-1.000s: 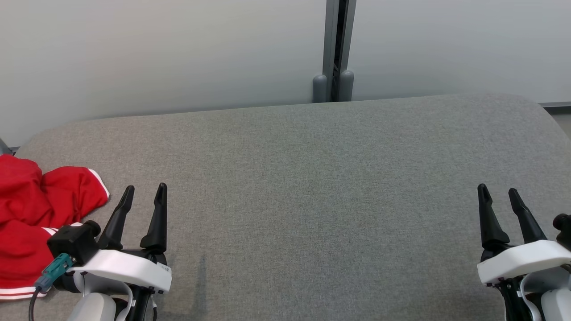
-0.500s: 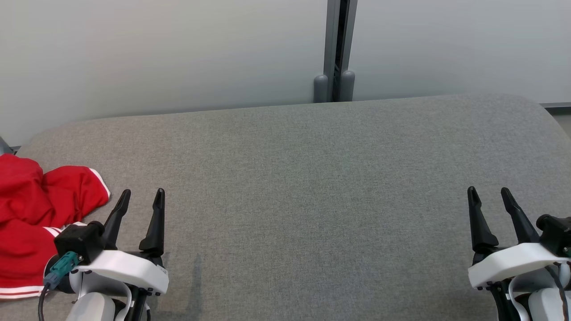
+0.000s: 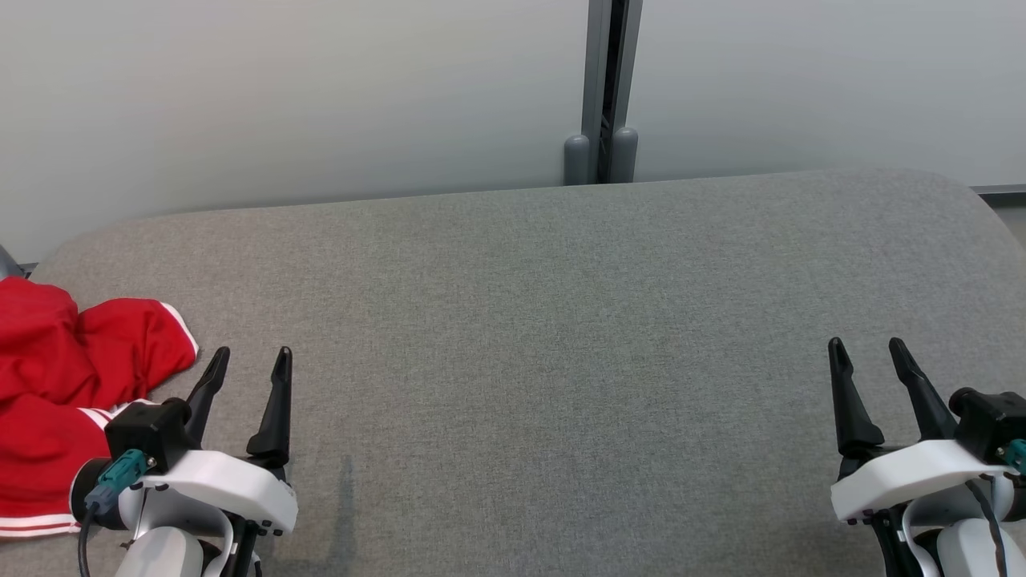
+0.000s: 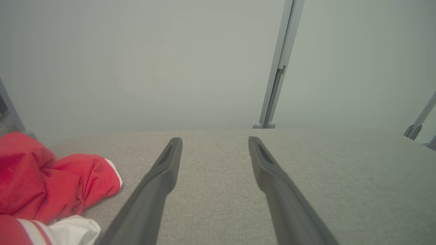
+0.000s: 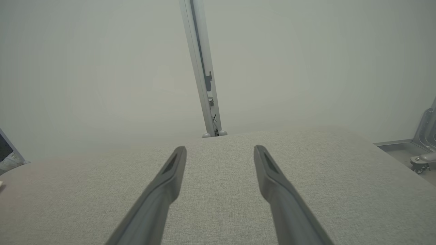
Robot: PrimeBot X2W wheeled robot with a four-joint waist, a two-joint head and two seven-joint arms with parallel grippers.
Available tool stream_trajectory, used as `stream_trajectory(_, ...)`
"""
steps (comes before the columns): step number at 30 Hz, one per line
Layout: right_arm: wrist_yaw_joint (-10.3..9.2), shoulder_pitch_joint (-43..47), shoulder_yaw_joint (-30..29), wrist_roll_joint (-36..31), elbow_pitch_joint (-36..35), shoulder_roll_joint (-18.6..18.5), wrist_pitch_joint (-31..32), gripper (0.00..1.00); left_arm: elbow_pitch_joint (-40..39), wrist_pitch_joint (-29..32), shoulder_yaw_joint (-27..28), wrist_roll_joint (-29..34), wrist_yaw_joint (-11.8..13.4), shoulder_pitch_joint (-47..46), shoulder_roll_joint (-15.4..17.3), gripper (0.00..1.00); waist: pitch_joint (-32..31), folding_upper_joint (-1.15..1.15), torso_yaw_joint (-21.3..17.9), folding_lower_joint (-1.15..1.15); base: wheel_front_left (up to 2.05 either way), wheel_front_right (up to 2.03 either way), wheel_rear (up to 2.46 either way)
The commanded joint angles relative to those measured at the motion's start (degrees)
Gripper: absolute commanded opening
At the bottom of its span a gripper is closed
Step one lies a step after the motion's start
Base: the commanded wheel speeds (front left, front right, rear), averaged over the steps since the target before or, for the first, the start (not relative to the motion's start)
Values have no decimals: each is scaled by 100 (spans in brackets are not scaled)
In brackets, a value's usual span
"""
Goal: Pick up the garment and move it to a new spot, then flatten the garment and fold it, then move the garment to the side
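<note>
While the red garment point(image 3: 72, 377) lies bunched at left, the left gripper point(image 3: 251, 354) and right gripper point(image 3: 866, 344) stand open, empty.

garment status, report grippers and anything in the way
Left gripper open, empty, beside garment. Right gripper open, empty. Garment crumpled at table's left edge, untouched. Nothing seen between it and left gripper.

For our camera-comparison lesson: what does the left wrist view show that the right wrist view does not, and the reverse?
Left wrist view: the crumpled red garment with white trim, left of the open left gripper. Right wrist view: the open right gripper and what looks like a metal castor at the right edge. Both: the grey fabric-covered surface, the pale wall and the grey vertical post.
</note>
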Motion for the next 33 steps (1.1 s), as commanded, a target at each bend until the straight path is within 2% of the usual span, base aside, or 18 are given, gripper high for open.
stream_trajectory(1, 10, -80, 22, -70, 6, -27, -47, 100, 4, 18, 33, 87, 38, -119, 7, 100, -1, 0, 0, 0, 0, 0, 0)
stream_trajectory(22, 11, -4, 110, -397, 111, -26, -294, 100, 109, 11, 63, 582, 121, -123, 46, 100, -57, 0, 35, 0, 0, 0, 0)
stream_trajectory(33, 11, 26, 70, -405, 16, 11, -299, 100, 91, -46, 92, 517, 143, -177, 44, 100, -46, 0, 349, 0, 0, 0, 0)
